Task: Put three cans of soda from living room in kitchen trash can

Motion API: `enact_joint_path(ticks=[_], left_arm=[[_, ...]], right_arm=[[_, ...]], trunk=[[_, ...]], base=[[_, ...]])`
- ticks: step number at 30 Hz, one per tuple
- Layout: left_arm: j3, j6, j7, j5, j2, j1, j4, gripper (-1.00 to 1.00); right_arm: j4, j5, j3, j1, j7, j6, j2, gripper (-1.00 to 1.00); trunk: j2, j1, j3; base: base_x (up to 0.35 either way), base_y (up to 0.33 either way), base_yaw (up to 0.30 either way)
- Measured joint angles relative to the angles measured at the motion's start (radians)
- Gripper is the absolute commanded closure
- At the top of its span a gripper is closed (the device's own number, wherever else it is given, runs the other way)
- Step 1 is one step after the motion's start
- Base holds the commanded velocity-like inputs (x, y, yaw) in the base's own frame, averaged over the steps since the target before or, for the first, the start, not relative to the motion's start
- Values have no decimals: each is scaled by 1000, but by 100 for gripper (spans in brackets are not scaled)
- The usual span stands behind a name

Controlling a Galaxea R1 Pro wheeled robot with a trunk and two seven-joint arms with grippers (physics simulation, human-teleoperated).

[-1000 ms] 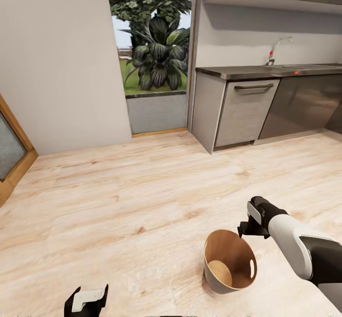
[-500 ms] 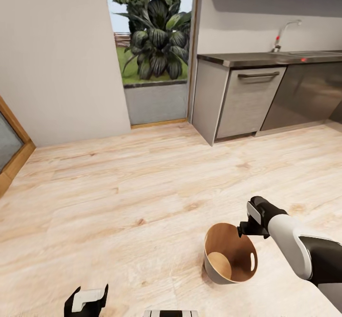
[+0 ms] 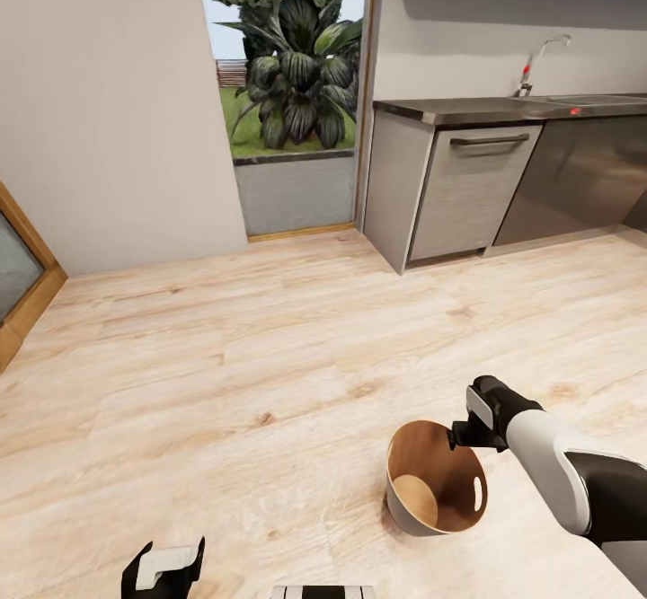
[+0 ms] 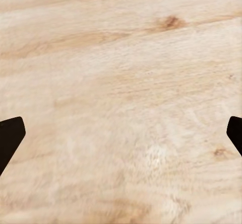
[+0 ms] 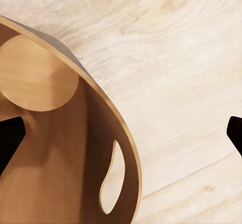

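The trash can [image 3: 429, 458], pale grey outside and orange-brown inside, stands on the wooden kitchen floor at the lower right of the head view. Its bare round bottom shows. My right gripper [image 3: 462, 435] hangs open just above the bin's far right rim. In the right wrist view that gripper [image 5: 121, 136] straddles the rim [image 5: 132, 156], with a cut-out handle hole [image 5: 112, 178] below it and nothing between the fingers. At the bottom left, my left gripper [image 3: 163, 572] is open; its wrist view shows the left gripper [image 4: 121, 133] over bare floorboards. The soda cans are out of view.
A grey counter [image 3: 503, 110] with a faucet [image 3: 539, 60] and steel-fronted cabinets [image 3: 467, 190] runs along the back right. A glass opening onto garden plants [image 3: 292, 87] is at the back centre. A wood-framed door [image 3: 18, 298] stands at the left. Open floor [image 3: 270, 347] lies between.
The head camera tipped slightly, so the whole picture shifted. The bin and both arms have stayed almost still.
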State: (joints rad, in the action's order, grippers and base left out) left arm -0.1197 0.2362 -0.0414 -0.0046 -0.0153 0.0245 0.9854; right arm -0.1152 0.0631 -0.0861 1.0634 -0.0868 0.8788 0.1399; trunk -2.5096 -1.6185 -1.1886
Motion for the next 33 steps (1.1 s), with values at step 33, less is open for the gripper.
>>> enact_joint_path(ticks=[33], left_arm=[[0,0,0,0,1,0,-8,-100]], right_arm=[[-14,-5,-4,0,4,-4,1,-100]], trunk=[[-3,-7,-58]], base=[[0,0,0]])
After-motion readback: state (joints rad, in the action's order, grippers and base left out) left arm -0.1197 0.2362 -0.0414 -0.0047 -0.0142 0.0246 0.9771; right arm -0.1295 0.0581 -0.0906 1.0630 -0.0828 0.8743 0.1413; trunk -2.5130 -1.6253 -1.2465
